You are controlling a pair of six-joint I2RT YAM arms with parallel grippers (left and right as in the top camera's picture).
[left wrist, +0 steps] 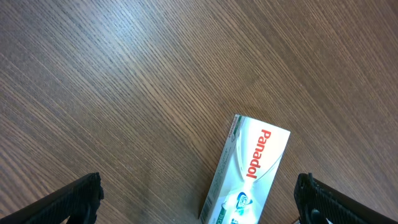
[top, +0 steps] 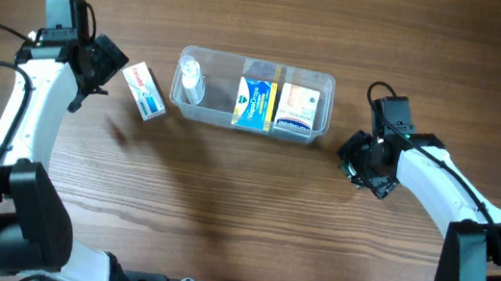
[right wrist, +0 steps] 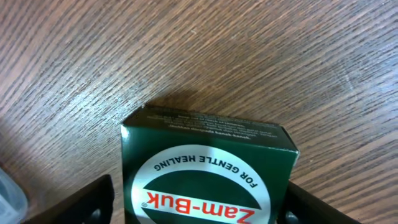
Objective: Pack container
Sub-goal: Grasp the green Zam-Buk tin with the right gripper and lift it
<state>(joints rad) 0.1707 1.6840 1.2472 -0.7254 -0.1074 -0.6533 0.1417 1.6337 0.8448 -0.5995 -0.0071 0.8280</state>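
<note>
The clear plastic container (top: 328,85) stands at the back middle of the table. It holds a small clear bottle (top: 190,82), a blue and yellow box (top: 255,104) and an orange and white box (top: 297,108). A white Panadol box (top: 144,92) lies flat on the table to its left. My left gripper (top: 105,69) is open just left of that box. In the left wrist view the Panadol box (left wrist: 252,171) lies between the fingers (left wrist: 198,190), nearer the right one. My right gripper (top: 361,170) is right of the container. Its fingers (right wrist: 200,190) are open around a green Zam-Buk box (right wrist: 208,155), with a small gap at the left finger.
The table is bare brown wood (top: 223,205). A clear rounded edge (right wrist: 9,193), probably the container's corner, shows at the lower left of the right wrist view. Both arms' bases stand at the near edge, left and right.
</note>
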